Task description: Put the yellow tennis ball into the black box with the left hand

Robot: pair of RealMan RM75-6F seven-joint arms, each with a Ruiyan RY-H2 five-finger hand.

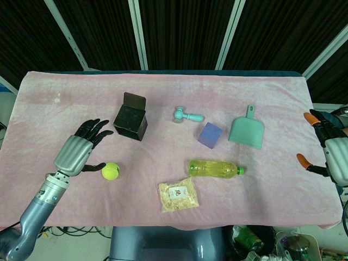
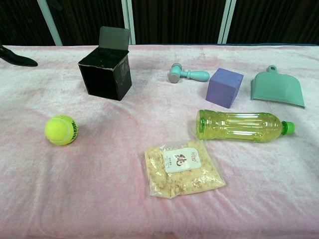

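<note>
The yellow tennis ball point(image 1: 111, 171) point(image 2: 61, 130) lies on the pink cloth near the front left. Behind it and a little to the right stands the black box point(image 1: 130, 121) point(image 2: 105, 73), its lid flap raised and its top open. My left hand point(image 1: 80, 148) hovers just left of the ball with its fingers spread, the thumb well above the ball and apart from it; it holds nothing. In the chest view only a dark fingertip point(image 2: 19, 59) of it shows at the left edge. My right hand point(image 1: 329, 149) is open at the table's far right edge.
A teal toy hammer point(image 1: 187, 115), a purple cube point(image 1: 210, 135) and a teal dustpan point(image 1: 247, 129) lie right of the box. A yellow-green bottle point(image 1: 215, 169) on its side and a snack bag point(image 1: 178, 194) sit at front centre.
</note>
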